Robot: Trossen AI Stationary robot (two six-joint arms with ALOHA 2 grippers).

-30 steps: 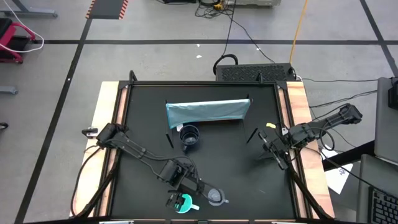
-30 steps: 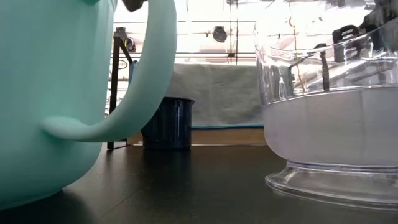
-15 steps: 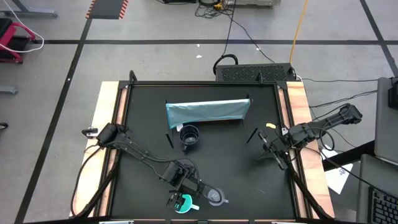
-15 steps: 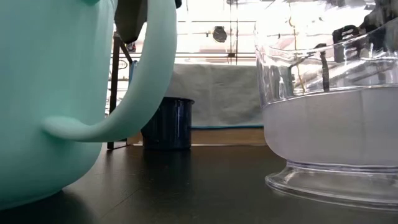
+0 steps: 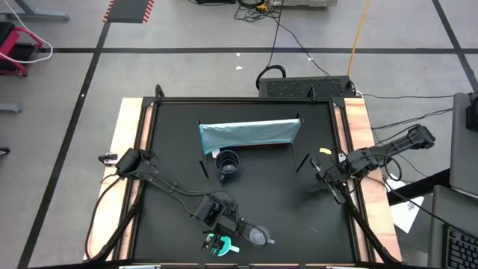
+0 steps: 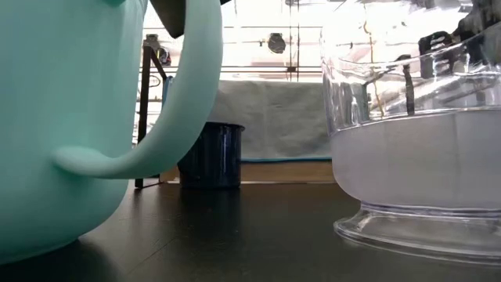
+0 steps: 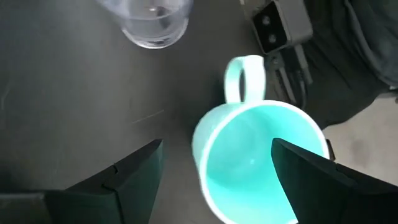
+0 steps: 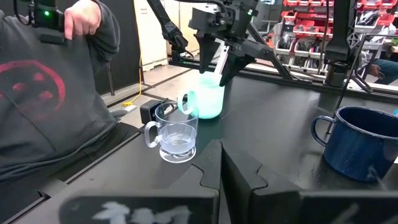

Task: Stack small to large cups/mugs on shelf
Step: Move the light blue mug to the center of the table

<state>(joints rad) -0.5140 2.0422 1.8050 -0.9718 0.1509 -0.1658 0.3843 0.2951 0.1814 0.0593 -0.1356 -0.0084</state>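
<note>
Above the turquoise mug [image 7: 258, 165], the left gripper [image 7: 214, 171] hangs spread wide, touching nothing.

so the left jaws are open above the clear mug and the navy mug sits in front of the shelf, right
Not quite. The left gripper is open above the turquoise mug, not the clear mug, which stands beside it untouched; the left wrist view shows this. The rest holds: in the high view the navy mug sits just in front of the shelf.
</note>
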